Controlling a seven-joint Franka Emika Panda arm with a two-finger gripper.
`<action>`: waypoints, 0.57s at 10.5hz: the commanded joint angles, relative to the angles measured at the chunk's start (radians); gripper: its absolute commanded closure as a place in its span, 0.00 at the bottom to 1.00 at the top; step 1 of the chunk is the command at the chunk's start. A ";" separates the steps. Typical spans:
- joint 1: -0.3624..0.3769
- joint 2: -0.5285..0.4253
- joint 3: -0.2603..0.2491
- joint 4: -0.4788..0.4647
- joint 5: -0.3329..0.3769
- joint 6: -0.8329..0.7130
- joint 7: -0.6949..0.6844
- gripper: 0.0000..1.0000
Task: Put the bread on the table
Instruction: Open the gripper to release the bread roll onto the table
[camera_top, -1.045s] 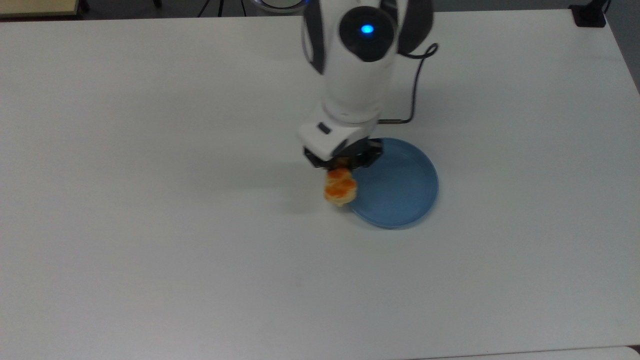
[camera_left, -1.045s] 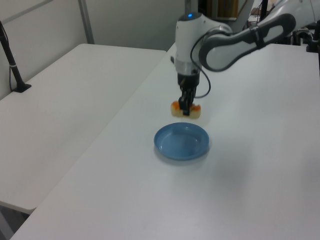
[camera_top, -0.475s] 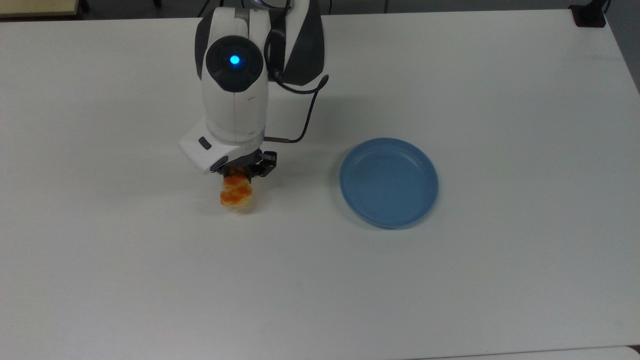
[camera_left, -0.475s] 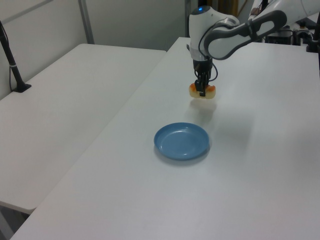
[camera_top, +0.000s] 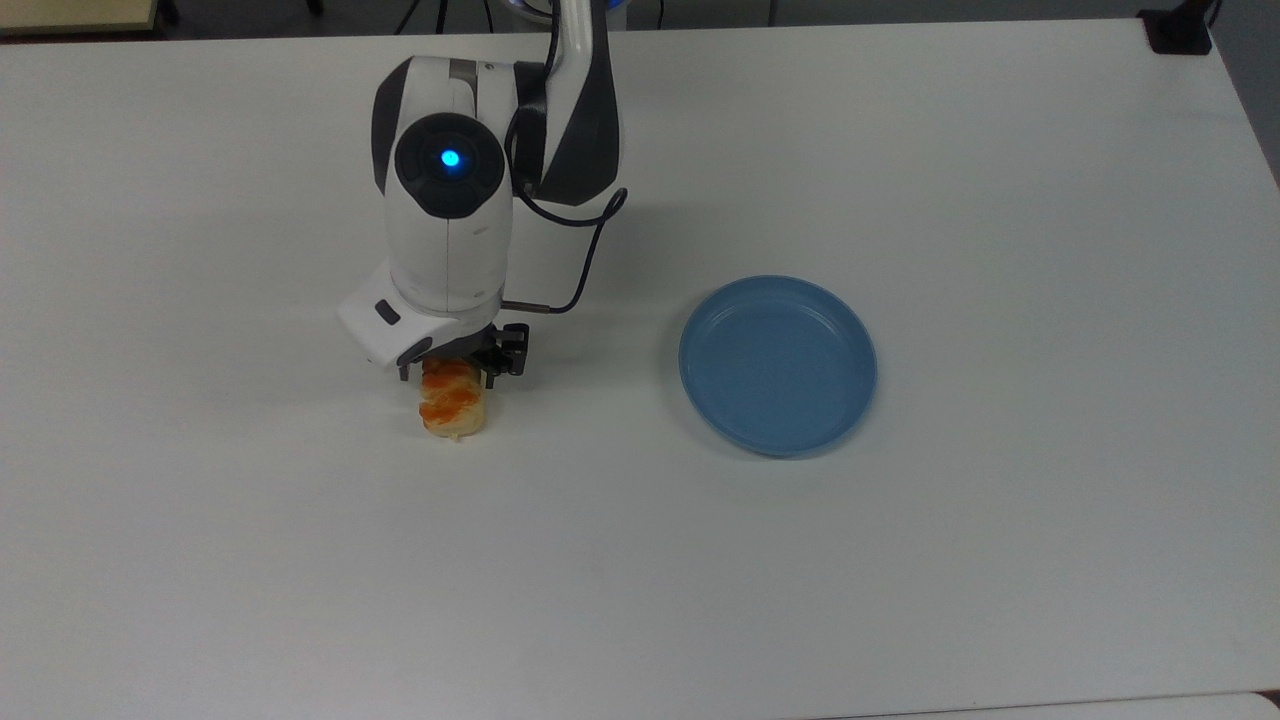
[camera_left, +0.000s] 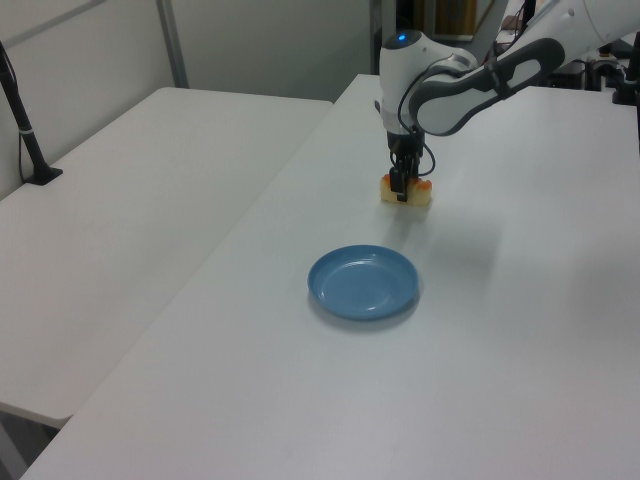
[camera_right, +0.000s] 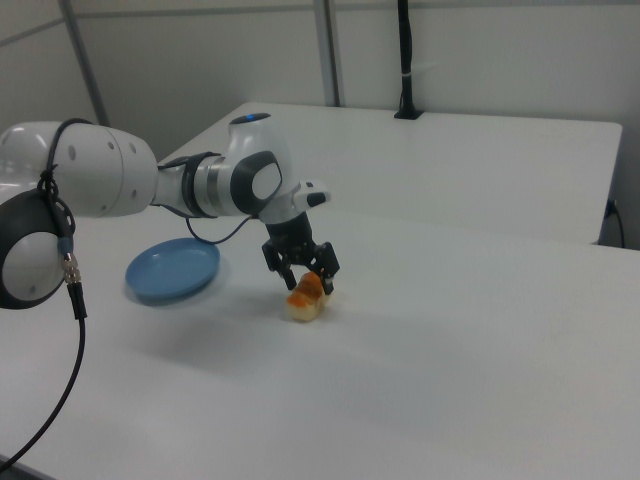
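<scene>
The bread, a pale-tan bun with glossy orange patches on top, sat on the white table directly beneath the gripper. In the right view the bun rested with its underside on the tabletop, and the two black fingers stood spread to either side of its upper end, with a gap visible between their tips and the crust; the gripper was therefore released rather than clamped on the bread. In the left view the fingers came straight down in front of the bun, so the contact itself was hidden from that side.

The blue plate lay well apart from the bread, toward the top view's right. It was a shallow round dish with a low raised rim, and its inside showed as an unbroken blue surface in the top view. In the left view the plate sat nearer the camera than the bun; in the right view the plate lay to the right view's left of the bun, partly behind the arm's cable.

The white arm stood nearly upright over the bread, a blue light glowing on its top joint.
</scene>
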 joint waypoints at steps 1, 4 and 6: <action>0.009 -0.106 0.011 -0.012 -0.001 -0.079 0.010 0.00; 0.034 -0.247 0.013 -0.014 0.088 -0.220 0.012 0.00; 0.055 -0.360 0.013 -0.019 0.097 -0.353 0.012 0.00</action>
